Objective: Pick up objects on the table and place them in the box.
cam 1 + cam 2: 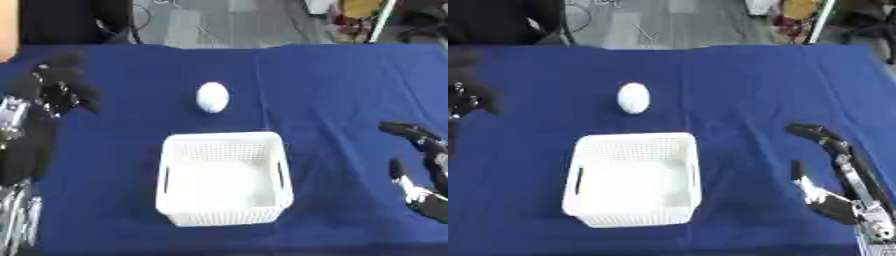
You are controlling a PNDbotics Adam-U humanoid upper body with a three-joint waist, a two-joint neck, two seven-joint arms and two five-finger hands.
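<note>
A white egg-shaped object [213, 97] lies on the blue tablecloth, just beyond the white perforated basket [174, 191], which holds nothing I can see. My left hand [54, 85] hovers at the left, level with the egg and well apart from it, fingers curled and holding nothing. At the lower right my right hand [833, 165] hovers open with fingers straight, away from both egg and basket.
The blue cloth [341, 85] covers the whole table. Beyond its far edge lie grey floor, cables and some clutter [354, 15]. A dark-clothed person stands at the far left corner, not touching anything.
</note>
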